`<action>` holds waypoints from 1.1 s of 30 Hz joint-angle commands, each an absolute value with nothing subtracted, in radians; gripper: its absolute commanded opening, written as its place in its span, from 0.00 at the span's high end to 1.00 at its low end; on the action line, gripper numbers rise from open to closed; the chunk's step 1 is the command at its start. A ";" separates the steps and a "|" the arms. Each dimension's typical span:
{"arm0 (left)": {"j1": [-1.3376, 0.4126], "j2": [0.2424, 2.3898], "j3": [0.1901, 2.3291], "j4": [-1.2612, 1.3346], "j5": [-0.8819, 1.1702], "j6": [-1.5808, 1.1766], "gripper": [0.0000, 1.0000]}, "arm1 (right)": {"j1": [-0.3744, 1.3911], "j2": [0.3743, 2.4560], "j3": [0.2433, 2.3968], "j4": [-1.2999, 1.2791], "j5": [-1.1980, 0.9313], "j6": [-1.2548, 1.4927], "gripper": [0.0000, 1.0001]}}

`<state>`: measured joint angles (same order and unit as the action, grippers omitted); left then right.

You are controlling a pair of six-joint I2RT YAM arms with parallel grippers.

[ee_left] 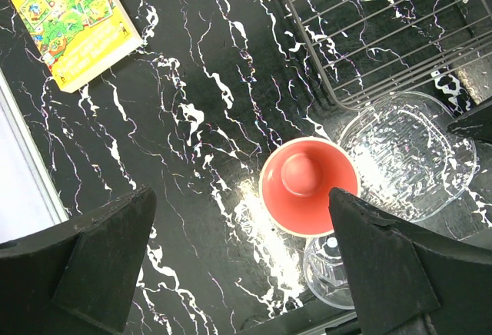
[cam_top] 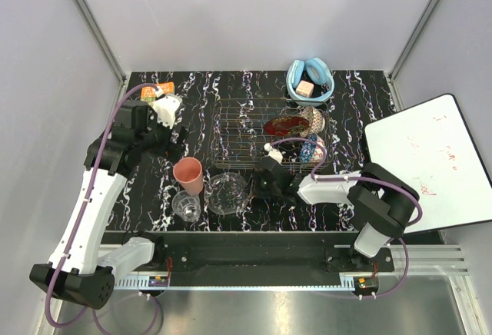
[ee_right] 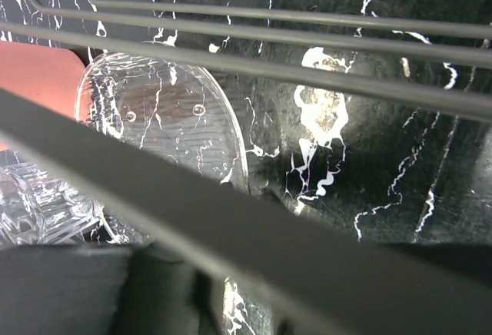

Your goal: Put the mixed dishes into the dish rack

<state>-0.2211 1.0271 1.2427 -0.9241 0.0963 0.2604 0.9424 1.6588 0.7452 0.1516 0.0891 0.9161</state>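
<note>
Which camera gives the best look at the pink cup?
The left wrist view: the pink cup sits large and mid-frame, seen from above. The top view shows it whole but small. The right wrist view catches only a pink sliver behind rack wires.

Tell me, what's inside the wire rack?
Three dishes sit in the right part of the dish rack: a red floral plate, a beige speckled bowl and a blue patterned bowl. The right arm covers part of the near edge, so anything under it is hidden.
</note>
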 commanded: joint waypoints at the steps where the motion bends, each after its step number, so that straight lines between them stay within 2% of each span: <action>1: -0.215 1.006 1.253 -0.881 0.074 0.276 0.01 | 0.959 1.703 0.755 0.058 0.037 0.933 0.76; 7: -0.215 1.011 1.258 -0.879 0.071 0.281 0.01 | 0.957 1.704 0.758 0.051 0.037 0.931 1.00; 12: -0.215 1.011 1.253 -0.877 0.068 0.281 0.01 | 0.966 1.657 0.765 0.022 0.049 0.881 1.00; 20: -0.215 1.012 1.266 -0.879 0.074 0.267 0.01 | 1.048 1.353 0.770 -0.139 0.198 0.638 1.00; 24: -0.215 1.020 1.284 -0.877 0.086 0.250 0.01 | 1.058 1.151 0.798 -0.210 0.284 0.424 1.00; 28: -0.215 1.022 1.289 -0.880 0.084 0.242 0.01 | 1.060 1.042 0.880 -0.276 0.451 0.175 1.00; 33: -0.215 1.023 1.293 -0.885 0.083 0.230 0.01 | 1.060 0.959 0.896 -0.143 0.665 -0.352 1.00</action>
